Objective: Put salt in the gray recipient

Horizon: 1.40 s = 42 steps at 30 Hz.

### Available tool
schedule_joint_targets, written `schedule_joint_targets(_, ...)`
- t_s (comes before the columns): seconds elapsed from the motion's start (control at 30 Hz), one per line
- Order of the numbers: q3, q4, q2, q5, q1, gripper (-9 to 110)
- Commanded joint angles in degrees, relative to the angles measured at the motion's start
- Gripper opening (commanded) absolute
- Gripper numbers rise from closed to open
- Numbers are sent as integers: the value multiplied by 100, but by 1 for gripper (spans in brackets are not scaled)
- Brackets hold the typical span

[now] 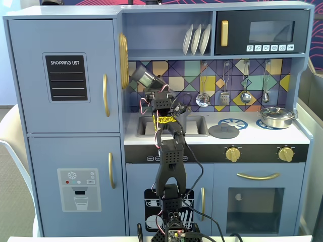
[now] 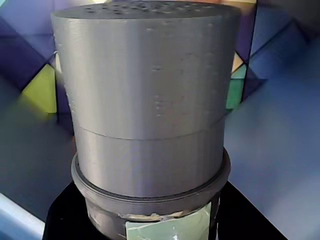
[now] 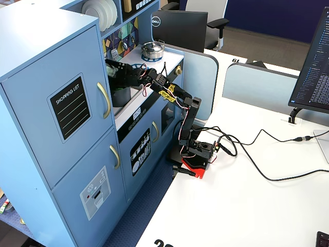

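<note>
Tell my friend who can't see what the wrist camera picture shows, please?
A gray salt shaker fills almost the whole wrist view, seen very close, with tiny holes on its top and a bit of pale green label at the bottom. Behind it are blurry colorful tiles and a blue surface.

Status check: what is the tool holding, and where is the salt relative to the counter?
Tool shut on the salt, shaker tilted, held up above the sink. Gray pot not clearly visible. Silver pot on right burner, flat lid on left burner.
</note>
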Motion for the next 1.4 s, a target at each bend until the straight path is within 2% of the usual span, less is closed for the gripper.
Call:
schedule_joint_targets(0.0, -1116, 1705, -220, 167, 97, 0)
schedule_joint_targets(0.07, -598, 1512, -35, 185, 149, 0)
schedule_joint_targets(0.23, 1239, -1274, 861, -510, 44, 0)
schedule_joint_targets(0.3, 817, -1072, 694, -606, -105, 0)
schedule_joint_targets(0.4, -264, 79, 185, -299, -88, 0)
schedule_joint_targets(0.53, 149, 545, 272, -35, -18, 0)
schedule_joint_targets(0.63, 932, -26, 615, -211, 18, 0)
schedule_joint_targets(0.73, 1213, -905, 844, -914, 26, 0)
schedule_joint_targets(0.87, 536, -1046, 703, -2487, 264, 0)
schedule_joint_targets(0.97, 281, -888, 694, -4368, 738, 0)
schedule_joint_targets(1.17, 703, -659, 1002, -7919, 2742, 0)
schedule_joint_targets(1.37, 1767, -2549, 1327, -12059, 4649, 0)
